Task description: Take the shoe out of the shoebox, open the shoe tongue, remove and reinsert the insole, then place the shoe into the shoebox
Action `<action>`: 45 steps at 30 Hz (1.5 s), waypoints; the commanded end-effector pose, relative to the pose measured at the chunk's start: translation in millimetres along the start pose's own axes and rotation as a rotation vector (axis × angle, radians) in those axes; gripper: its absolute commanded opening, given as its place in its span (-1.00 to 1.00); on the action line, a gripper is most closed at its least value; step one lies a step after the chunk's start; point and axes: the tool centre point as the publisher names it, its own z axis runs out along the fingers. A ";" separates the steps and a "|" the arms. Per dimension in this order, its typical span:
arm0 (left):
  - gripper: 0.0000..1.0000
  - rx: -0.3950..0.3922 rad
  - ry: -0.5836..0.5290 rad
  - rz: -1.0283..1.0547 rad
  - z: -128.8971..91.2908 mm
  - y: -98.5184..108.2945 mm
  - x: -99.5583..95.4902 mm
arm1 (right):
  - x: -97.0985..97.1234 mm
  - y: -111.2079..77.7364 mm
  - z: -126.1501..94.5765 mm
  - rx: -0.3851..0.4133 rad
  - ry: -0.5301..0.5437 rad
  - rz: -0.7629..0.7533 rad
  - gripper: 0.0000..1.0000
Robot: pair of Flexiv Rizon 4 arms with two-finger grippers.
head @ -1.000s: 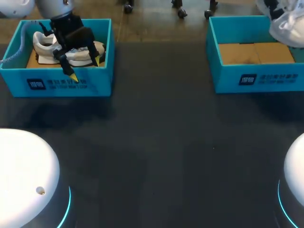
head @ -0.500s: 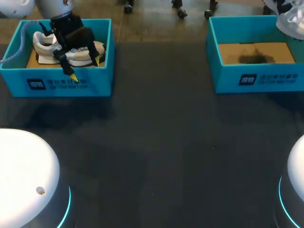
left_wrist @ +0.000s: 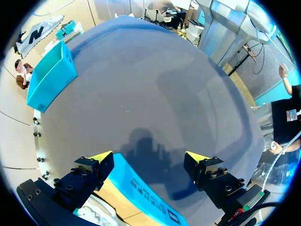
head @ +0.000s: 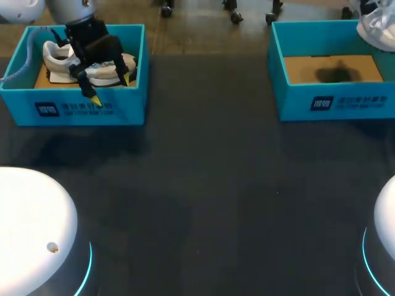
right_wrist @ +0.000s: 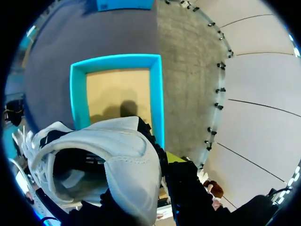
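Right gripper (right_wrist: 162, 165): closed on white shoe (right_wrist: 117, 155), held aloft above far-right shoebox (right_wrist: 157, 94). Left gripper (head: 110, 88): fingers spread, gripping nothing, hovering over near wall of far-left shoebox (head: 74, 108), which holds second white shoe (head: 58, 58). Both boxes on dark table (head: 216, 185).

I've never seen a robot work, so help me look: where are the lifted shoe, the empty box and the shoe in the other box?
lifted shoe (right_wrist: 128, 157), right wrist view, white upper beside its opening.
empty shoebox (head: 296, 102), head view, front wall.
boxed shoe (head: 55, 57), head view, its uncovered white end.
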 end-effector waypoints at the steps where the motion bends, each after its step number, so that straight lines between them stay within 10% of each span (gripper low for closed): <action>1: 1.00 -0.003 0.002 0.001 -0.5 0.0 0.3 | 1.9 -5.0 3.1 0.009 0.019 0.046 -1.00; 24: 1.00 -0.003 0.002 0.001 -0.5 0.0 0.3 | 33.4 -15.1 32.8 0.317 0.356 0.990 -1.00; 37: 1.00 -0.003 0.002 0.001 -0.5 0.0 0.3 | 33.4 -15.1 32.8 0.317 0.356 0.990 -1.00; 45: 1.00 -0.003 0.002 0.001 -0.5 0.0 0.3 | 44.6 -37.3 24.2 0.363 0.261 1.243 -1.00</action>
